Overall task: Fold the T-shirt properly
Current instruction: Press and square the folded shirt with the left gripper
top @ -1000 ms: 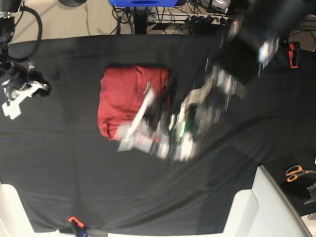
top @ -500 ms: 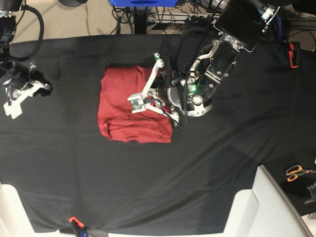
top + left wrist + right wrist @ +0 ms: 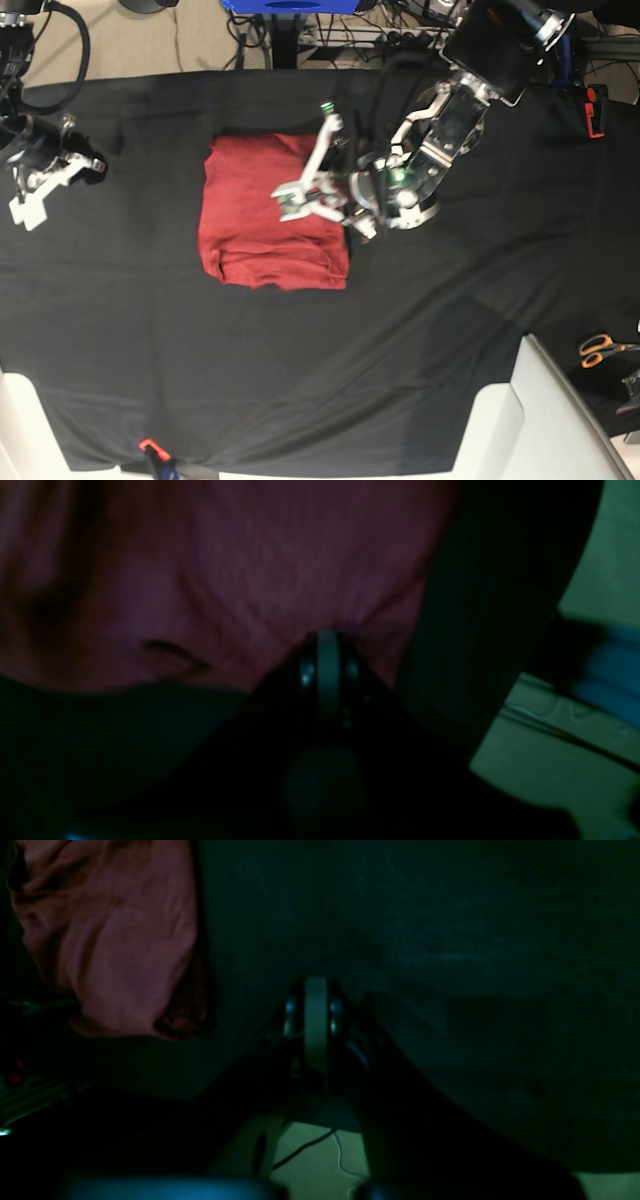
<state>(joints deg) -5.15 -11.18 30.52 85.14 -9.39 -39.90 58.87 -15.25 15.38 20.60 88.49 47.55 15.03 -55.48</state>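
Note:
The T-shirt [image 3: 250,225] lies folded into a compact brick-red rectangle on the black tablecloth [image 3: 300,360], left of centre. My left gripper [image 3: 293,203] reaches in from the right over the shirt's right half. In the left wrist view its fingers [image 3: 327,650] are shut, with their tips against the red fabric [image 3: 250,555], which puckers around them. Far to the left, my right gripper [image 3: 28,212] is also shut, holds nothing and stays well clear of the shirt. The right wrist view shows it [image 3: 316,990] over bare black cloth, with the T-shirt [image 3: 115,940] at the upper left.
A white panel [image 3: 530,420] covers the bottom right corner, with orange-handled scissors [image 3: 600,350] beside it. An orange clip [image 3: 150,447] holds the cloth's front edge. A red-and-black tool [image 3: 593,110] lies at the far right. Cables and a blue base [image 3: 290,5] sit beyond the back edge.
The left gripper swept from the shirt's lower right edge up onto its right half. The right gripper stayed almost still at the far left. The shirt kept its folded shape.

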